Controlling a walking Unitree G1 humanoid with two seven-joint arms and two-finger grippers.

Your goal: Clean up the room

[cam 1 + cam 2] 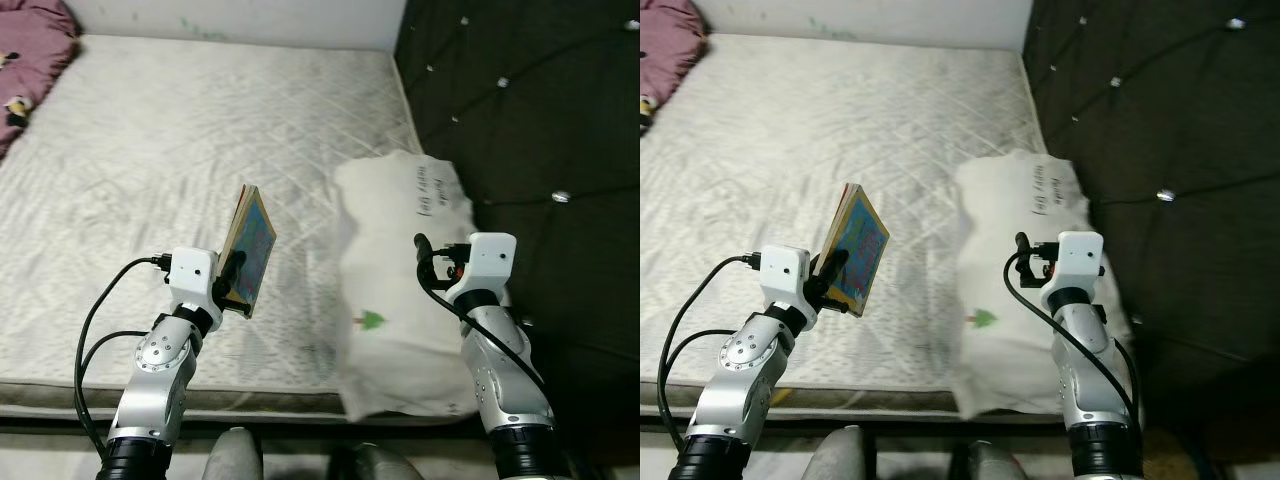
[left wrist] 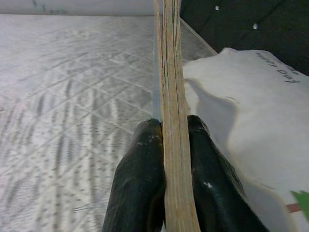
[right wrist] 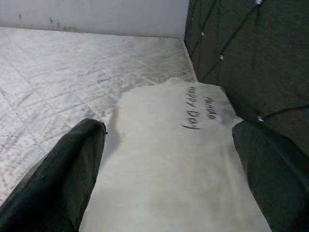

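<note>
A thin book (image 1: 250, 245) with a colourful blue cover and worn tan page edges (image 2: 170, 72) stands upright above the white quilted mattress (image 1: 180, 140). My left gripper (image 1: 234, 272) is shut on its lower edge, one black finger (image 2: 140, 183) pressed on each side. A white pillow (image 1: 390, 330) with handwriting and a small green tree print lies on the bed's right side against the headboard. Over its middle hovers my right gripper (image 1: 432, 265), open, its fingers (image 3: 63, 179) spread wide with only the pillow (image 3: 174, 145) below them.
A dark tufted headboard (image 1: 530, 120) runs along the right of the bed. A maroon blanket (image 1: 30, 40) lies at the far left corner. A white wall (image 1: 240, 15) borders the far side. The mattress's near edge (image 1: 200, 395) is just before me.
</note>
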